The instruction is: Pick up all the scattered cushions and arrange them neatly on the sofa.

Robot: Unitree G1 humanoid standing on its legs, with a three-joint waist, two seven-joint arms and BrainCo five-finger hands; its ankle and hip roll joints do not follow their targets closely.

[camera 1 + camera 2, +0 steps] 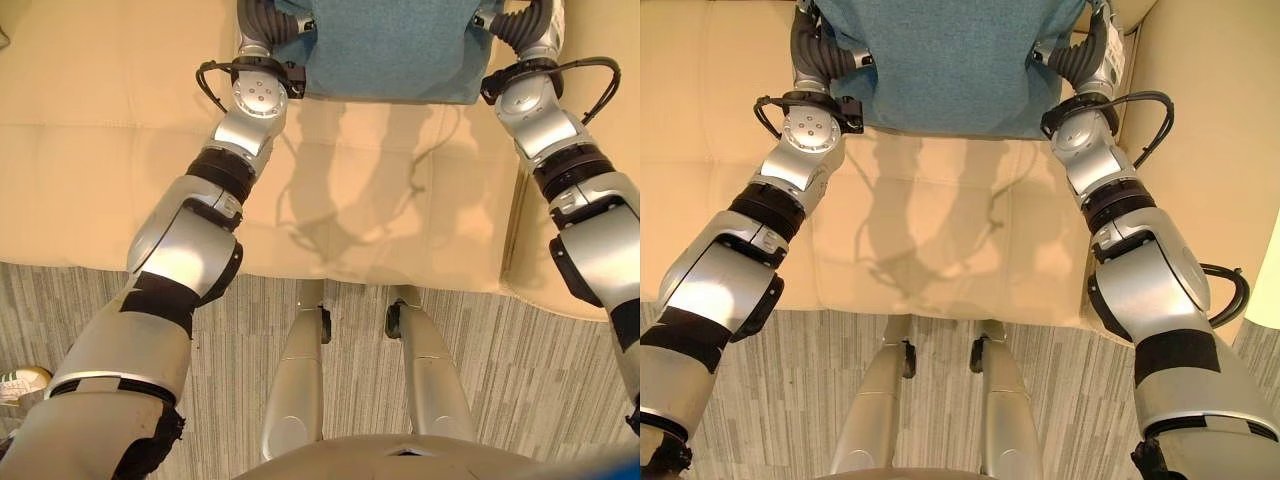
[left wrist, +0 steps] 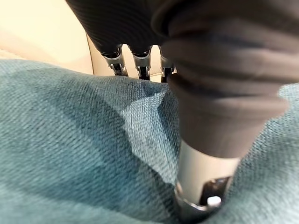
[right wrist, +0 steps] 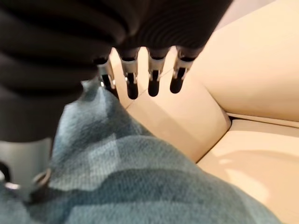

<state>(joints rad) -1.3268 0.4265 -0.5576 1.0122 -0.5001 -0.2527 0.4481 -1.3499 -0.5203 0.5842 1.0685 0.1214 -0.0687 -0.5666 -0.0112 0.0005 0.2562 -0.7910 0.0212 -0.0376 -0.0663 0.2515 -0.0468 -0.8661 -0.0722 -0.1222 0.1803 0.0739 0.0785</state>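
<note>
Grey striped carpet floor (image 1: 540,380) is seen nearest, below the cream leather sofa (image 1: 100,190). A teal woven fabric cushion (image 1: 950,60) is held above the sofa seat between the two hands. The left hand (image 2: 140,60) is clamped on one side edge, thumb sunk into the cloth. The right hand (image 3: 140,79) is pressed against the opposite edge, fingers extending past the cushion.
</note>
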